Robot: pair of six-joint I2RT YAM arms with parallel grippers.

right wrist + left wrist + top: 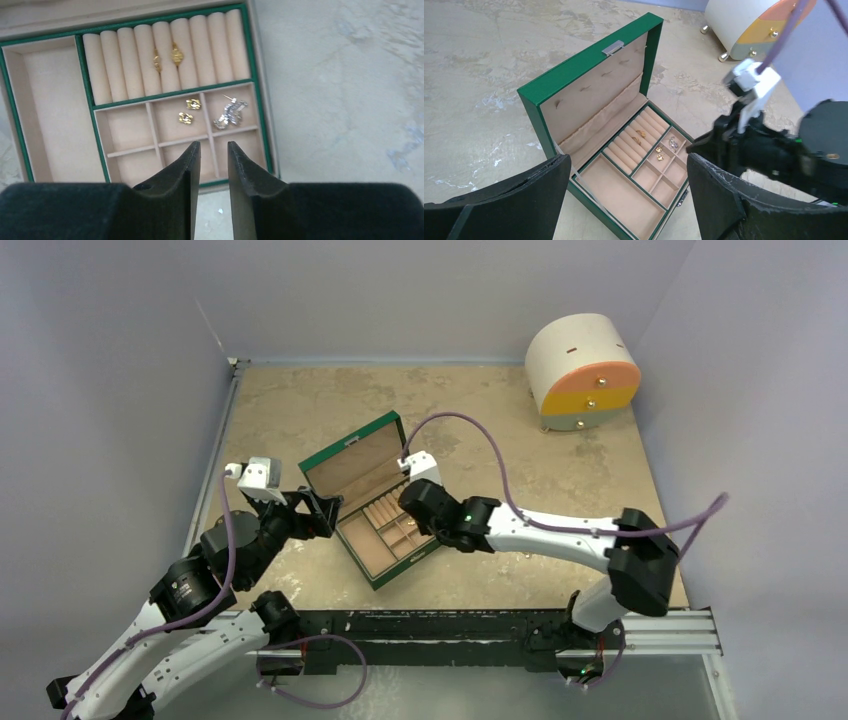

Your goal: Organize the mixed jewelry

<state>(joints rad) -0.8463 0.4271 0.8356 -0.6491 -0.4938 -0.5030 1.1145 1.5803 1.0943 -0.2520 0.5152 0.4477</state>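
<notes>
Closest to the lens, the R gripper (pixel 213 145) is seen w/ its black fingers (pixel 190 185) set a narrow gap apart, nothing pinched btwn them. The tips are held over the small cells at the front of the green box (pixel 584 62), which is stood open on the table (pixel 300 400) w/ its lid tilted back. The mixed jewelry is all found inside. Two gold rings (pixel 156 60) are tucked side by side in the ring rolls (pixel 115 60). Two gold earrings (pixel 185 118) are laid in the middle cell of the row next to the rolls. A silver cluster (pixel 229 112) is lodged in the adjoining cell, at the box's outer edge. The L gripper (pixel 628 160) is held spread wide, nothing in it, just beside the box's L side. A white-and-orange cabinet (pixel 582 370) is placed well apart, at the far R corner.
</notes>
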